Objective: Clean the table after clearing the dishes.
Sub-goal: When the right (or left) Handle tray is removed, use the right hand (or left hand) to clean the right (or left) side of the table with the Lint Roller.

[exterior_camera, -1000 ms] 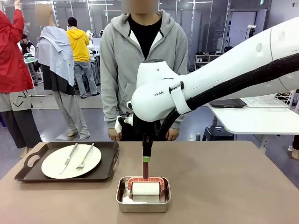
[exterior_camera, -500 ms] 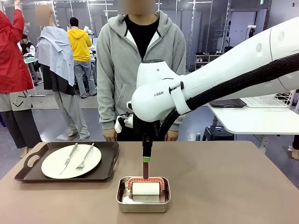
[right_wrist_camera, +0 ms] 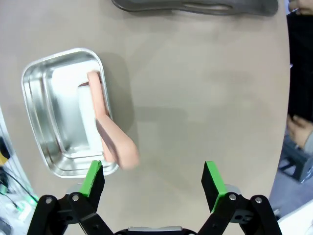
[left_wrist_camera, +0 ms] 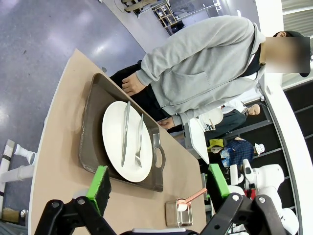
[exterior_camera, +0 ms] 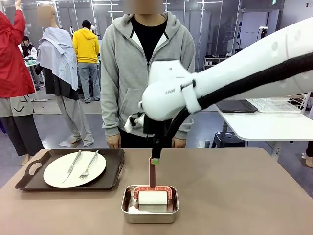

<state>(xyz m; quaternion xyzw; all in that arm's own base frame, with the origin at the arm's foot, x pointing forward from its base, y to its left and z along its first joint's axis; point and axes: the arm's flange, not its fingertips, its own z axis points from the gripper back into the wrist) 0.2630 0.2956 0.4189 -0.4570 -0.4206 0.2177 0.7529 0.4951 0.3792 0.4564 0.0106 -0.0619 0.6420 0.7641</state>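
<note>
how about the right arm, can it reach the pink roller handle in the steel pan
Probably yes: its open jaws hover above the pink roller handle in the shiny rectangular steel pan, nothing between.

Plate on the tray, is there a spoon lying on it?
No, the plate on the tray holds a fork and a knife, and no spoon.

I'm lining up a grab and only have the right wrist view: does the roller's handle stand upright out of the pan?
Observer: Yes, the front view shows the handle upright in the steel pan, the open right gripper at its top end.
Operator: Is the tray at my top edge loaded?
Observer: It holds a white plate with a fork and knife.
Operator: And the left gripper?
Observer: Open, high above the table, facing the tray.
</note>
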